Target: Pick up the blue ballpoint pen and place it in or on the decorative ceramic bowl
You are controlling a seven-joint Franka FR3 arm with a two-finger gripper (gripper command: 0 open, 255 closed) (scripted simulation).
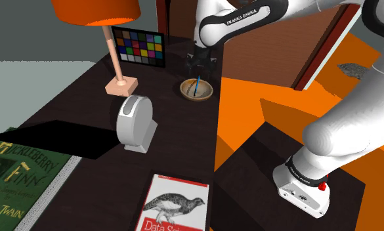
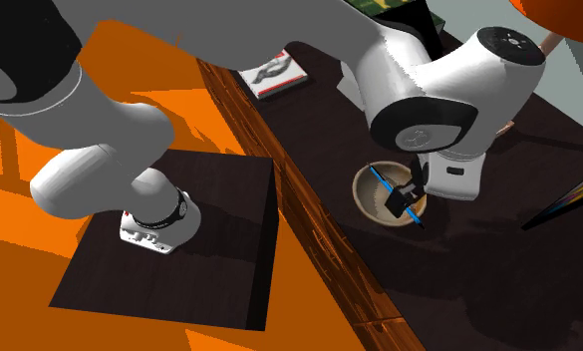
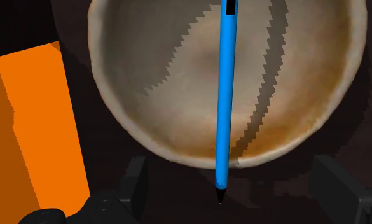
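Start at the shoulder view's left: a green book point(image 1: 13, 174) lies at the near corner of the dark table point(image 1: 65, 92), with a flat black area point(image 1: 52, 138) just beyond it. Moving right, you meet a lamp point(image 1: 95, 10) with an orange shade on a pale wooden foot. A colour chart point(image 1: 139, 47) stands upright just behind the lamp. In front of them a rounded white-grey device point(image 1: 134, 123) stands upright. Nearer the camera lies a red-and-white book point(image 1: 174, 207) with a bird on its cover. All of these sit apart from the bowl point(image 1: 207, 95), which stands to their right, close to the table's edge. The chart and the lamp foot are its nearest neighbours.

The blue pen point(image 3: 226, 95) lies slanting across the inside of the bowl, and its dark tip reaches out past the rim. The gripper point(image 3: 232, 184) hangs directly over the bowl with its fingers point(image 3: 135, 184) spread wide. The pen runs between them and neither one touches it.

Further right you see orange floor point(image 1: 249, 98), then the dark stand point(image 1: 249, 157) carrying the arm's white base.
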